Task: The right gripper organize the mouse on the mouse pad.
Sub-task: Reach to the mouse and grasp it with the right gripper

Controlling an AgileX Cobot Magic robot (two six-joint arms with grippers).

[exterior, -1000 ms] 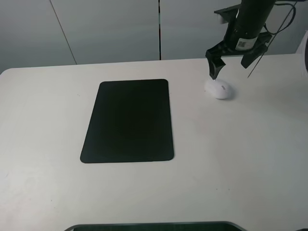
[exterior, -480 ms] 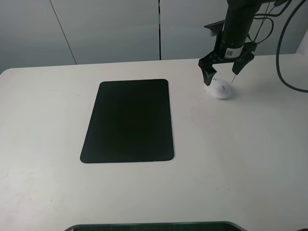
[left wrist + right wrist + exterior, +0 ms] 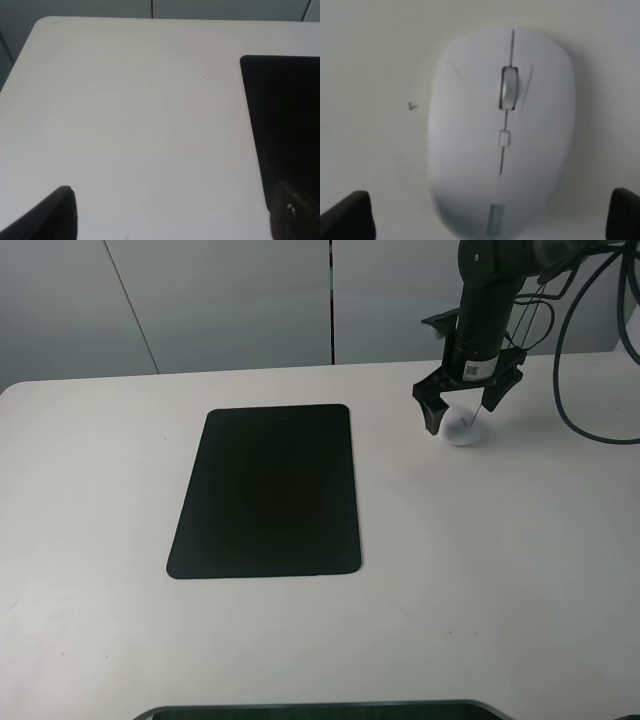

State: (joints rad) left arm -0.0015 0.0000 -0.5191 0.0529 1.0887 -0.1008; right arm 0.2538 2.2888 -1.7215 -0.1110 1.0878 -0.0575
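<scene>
While the mouse [image 3: 463,429] sits on the table [image 3: 500,560], well right of the pad [image 3: 268,490], the right gripper [image 3: 462,415] straddles it, jaws apart. Grasp step, likely. Next: settle lower, close on flanks, carry left to pad.

No text, brand or number is legible in any view. A white label [image 3: 470,368] on the black arm [image 3: 486,300], above the desk's far right corner, bears a dark printed code too small to read. A grey mark [image 3: 494,220] on the mouse [image 3: 501,135] is blurred.
</scene>
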